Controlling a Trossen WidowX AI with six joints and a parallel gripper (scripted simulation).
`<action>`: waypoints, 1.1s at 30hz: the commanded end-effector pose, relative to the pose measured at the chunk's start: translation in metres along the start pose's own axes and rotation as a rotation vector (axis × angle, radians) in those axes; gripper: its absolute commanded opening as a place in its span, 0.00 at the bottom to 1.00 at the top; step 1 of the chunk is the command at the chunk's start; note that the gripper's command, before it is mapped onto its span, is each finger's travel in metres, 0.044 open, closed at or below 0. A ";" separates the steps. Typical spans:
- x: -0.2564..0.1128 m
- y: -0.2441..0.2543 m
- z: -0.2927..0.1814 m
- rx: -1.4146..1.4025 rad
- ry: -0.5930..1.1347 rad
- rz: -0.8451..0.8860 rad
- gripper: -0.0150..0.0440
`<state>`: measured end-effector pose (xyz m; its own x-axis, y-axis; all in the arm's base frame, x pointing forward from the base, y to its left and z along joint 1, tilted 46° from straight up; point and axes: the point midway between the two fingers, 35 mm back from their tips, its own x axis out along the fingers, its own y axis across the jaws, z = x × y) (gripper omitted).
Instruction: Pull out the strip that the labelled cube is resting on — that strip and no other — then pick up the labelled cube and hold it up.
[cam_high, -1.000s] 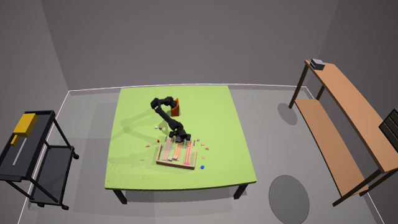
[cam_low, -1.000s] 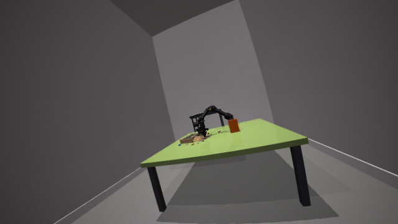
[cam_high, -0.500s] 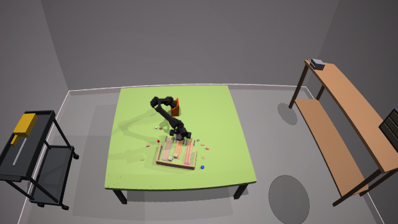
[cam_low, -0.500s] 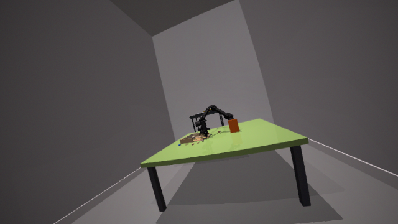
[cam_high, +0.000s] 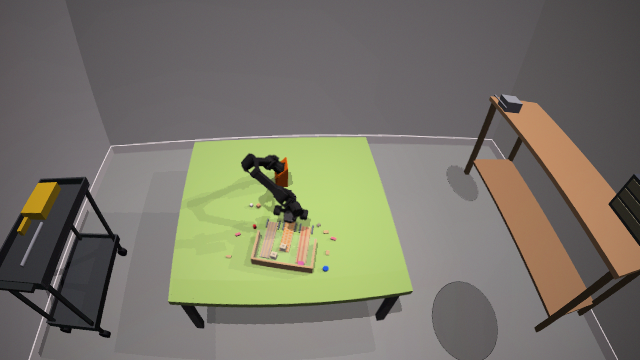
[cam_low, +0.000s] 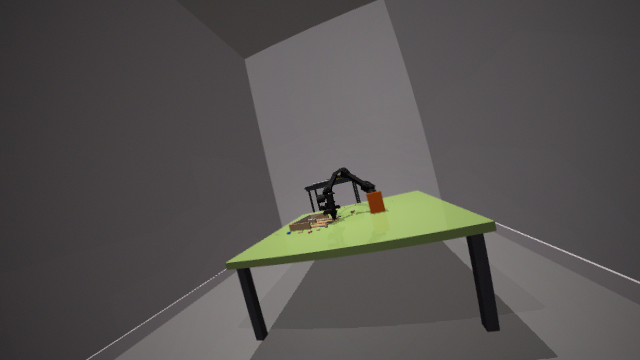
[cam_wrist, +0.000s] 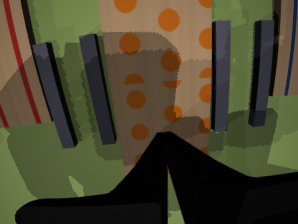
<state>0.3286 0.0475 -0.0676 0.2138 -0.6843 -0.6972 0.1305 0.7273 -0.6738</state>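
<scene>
My gripper (cam_high: 289, 221) (cam_low: 334, 217) (cam_wrist: 165, 134) is shut. Its tips are on or just above the near end of the orange-dotted strip (cam_high: 286, 241) (cam_wrist: 150, 15), with nothing visible between them. This strip lies between two pairs of dark guide posts and extends past them on the robot's side. One pale cube (cam_high: 283, 247) is at its far part. Another pale cube (cam_high: 273, 255) sits beyond its far end, near the blue-lined strip (cam_high: 269, 241) (cam_wrist: 287, 55). Labels are too small to read. The red-lined strip (cam_high: 304, 240) (cam_wrist: 14, 75) lies on the other side.
A low wooden wall (cam_high: 282, 265) (cam_low: 300, 226) borders the strips at the far end and sides. A pink piece (cam_high: 300, 263) is at the red-lined strip's far end. Guide posts (cam_wrist: 221, 75) (cam_wrist: 97, 90) flank the dotted strip. A blue ball (cam_high: 325, 268) and several small pieces lie outside.
</scene>
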 end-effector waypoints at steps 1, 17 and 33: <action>0.005 -0.002 -0.014 -0.008 0.023 -0.003 0.25; 0.004 -0.002 -0.038 -0.008 0.024 -0.003 0.25; 0.004 -0.003 -0.062 -0.009 0.025 -0.003 0.25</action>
<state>0.2823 0.0459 -0.0793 0.2163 -0.6828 -0.6979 0.1292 0.7285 -0.6727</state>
